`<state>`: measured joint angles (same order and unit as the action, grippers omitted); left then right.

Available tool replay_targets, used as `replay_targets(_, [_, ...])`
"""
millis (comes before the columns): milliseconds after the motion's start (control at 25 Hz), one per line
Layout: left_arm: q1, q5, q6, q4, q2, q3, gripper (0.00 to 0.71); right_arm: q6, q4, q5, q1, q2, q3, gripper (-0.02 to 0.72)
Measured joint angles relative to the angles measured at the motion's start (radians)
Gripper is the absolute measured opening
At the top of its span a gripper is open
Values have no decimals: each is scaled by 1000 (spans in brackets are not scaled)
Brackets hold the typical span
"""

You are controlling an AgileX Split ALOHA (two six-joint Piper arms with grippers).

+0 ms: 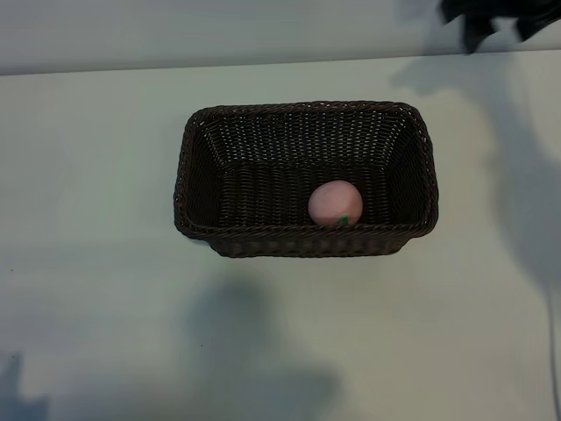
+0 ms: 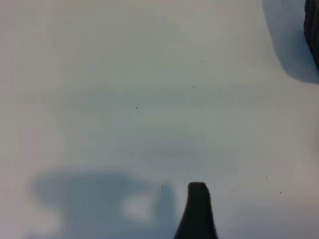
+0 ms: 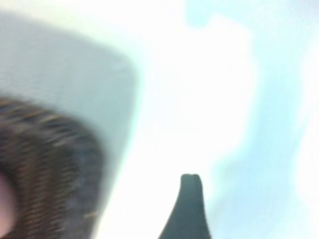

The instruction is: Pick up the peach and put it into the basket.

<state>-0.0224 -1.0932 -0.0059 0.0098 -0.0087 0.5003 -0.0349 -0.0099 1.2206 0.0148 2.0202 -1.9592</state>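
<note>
The pale-pink peach (image 1: 335,203) lies inside the dark-brown wicker basket (image 1: 200,149), close to its near wall and right of the middle. My right gripper (image 1: 500,28) hangs open and empty at the far right corner of the table, near the basket. In the right wrist view one dark fingertip (image 3: 190,185) shows beside the blurred basket (image 3: 45,169), with a sliver of the peach (image 3: 4,209) at the picture's edge. The left wrist view shows a single fingertip (image 2: 198,196) over bare table, with a corner of the basket (image 2: 314,30) far off; nothing is held.
The white table (image 1: 88,289) spreads wide on all sides of the basket. Its far edge (image 1: 175,66) meets a pale wall. Arm shadows fall on the table in front of the basket and along the right side.
</note>
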Motion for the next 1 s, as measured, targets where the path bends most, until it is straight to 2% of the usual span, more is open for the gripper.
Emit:
replay_targets(160, [0, 0, 0, 0, 0, 0, 592, -15, -7, 0, -105, 0, -15, 599])
replay_targets(320, [0, 0, 0, 0, 0, 0, 592, -30, -8, 0, -159, 0, -15, 599])
replay_targets(600, [0, 0, 0, 0, 0, 0, 592, -47, 10, 0, -166, 0, -15, 598])
replay_targets(1000, [0, 0, 6, 0, 0, 0, 592, -56, 75, 3, -167, -141, -15, 597])
